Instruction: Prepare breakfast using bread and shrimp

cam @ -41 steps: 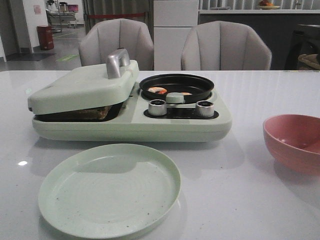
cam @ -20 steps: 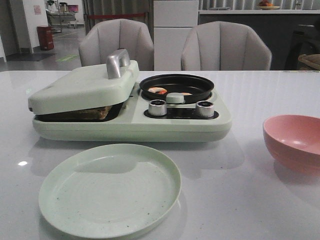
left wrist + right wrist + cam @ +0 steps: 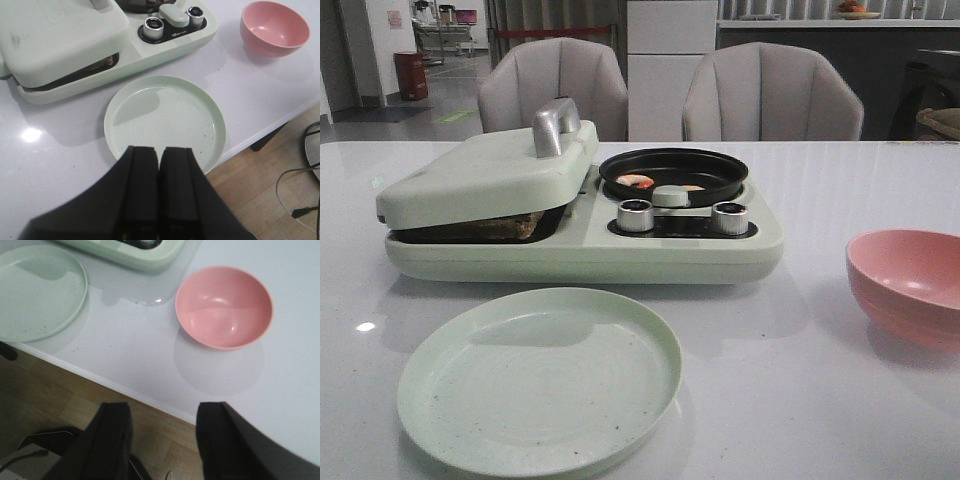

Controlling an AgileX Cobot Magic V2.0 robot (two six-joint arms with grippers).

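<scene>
The bread [image 3: 510, 227] shows only as a brown edge under the nearly closed lid [image 3: 485, 175] of the pale green breakfast maker; the same edge shows in the left wrist view [image 3: 102, 62]. The shrimp [image 3: 636, 181] lie as small orange-pink pieces in the black round pan [image 3: 673, 162] on the maker's right side. My left gripper [image 3: 159, 155] is shut and empty, held above the near rim of the pale green plate [image 3: 165, 117]. My right gripper [image 3: 162, 412] is open and empty, off the table's near edge, in front of the pink bowl [image 3: 224, 306].
The empty plate [image 3: 540, 377] lies in front of the maker. The empty pink bowl [image 3: 910, 285] stands at the right. Two knobs [image 3: 634, 215] sit on the maker's front. Two chairs [image 3: 772, 92] stand behind the table. Floor and cables lie below the table's near edge [image 3: 125, 390].
Only the lighting on the pink bowl shifts. Nothing on the table has moved, and no gripper shows in the front view.
</scene>
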